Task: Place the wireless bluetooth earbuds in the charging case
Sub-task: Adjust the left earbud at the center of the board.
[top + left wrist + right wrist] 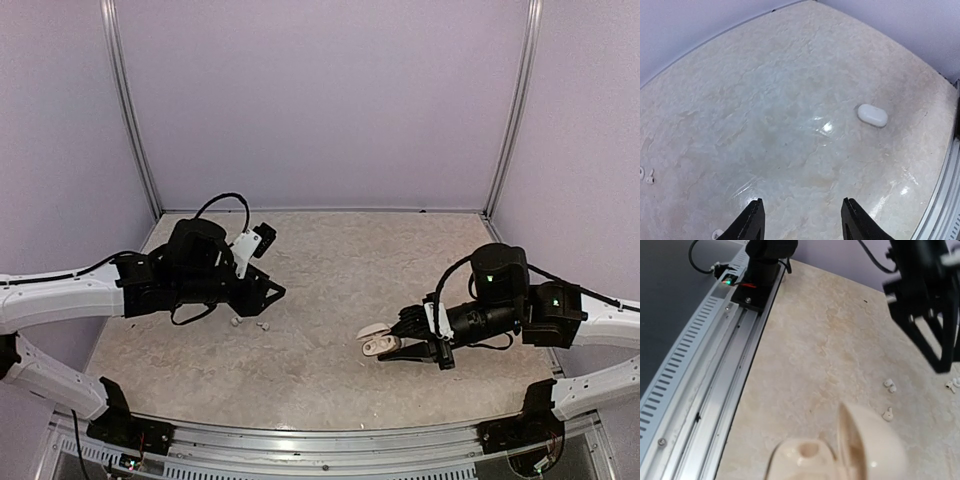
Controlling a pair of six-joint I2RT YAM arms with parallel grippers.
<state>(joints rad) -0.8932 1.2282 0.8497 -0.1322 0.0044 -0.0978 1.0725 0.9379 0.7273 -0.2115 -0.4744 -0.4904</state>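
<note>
Desk: Where was the case (pixel 378 342) in the overhead view?

Photographer: Right of centre, well above the table (pixel 330 260), pinched in the right gripper (pixel 392 338) with the lid open. In the right wrist view it filled the lower middle of the frame, with the lid standing up and a round well showing in the base. The gripper's own fingers were hidden behind it.

Desk: And the earbuds (pixel 237 322)?

Photographer: Loose on the table, left of centre in the overhead view, just below the left gripper (pixel 268 298) and well apart from the case. The right wrist view showed small white pieces at mid right, below the left gripper's dark frame.

Desk: The left gripper?

Photographer: Partly open, only bare table between its fingers (pixel 752 222), which rose from the bottom edge of the left wrist view. A white oval (pixel 872 115) lay on the table at the right of that frame — well apart from the fingers.
</note>
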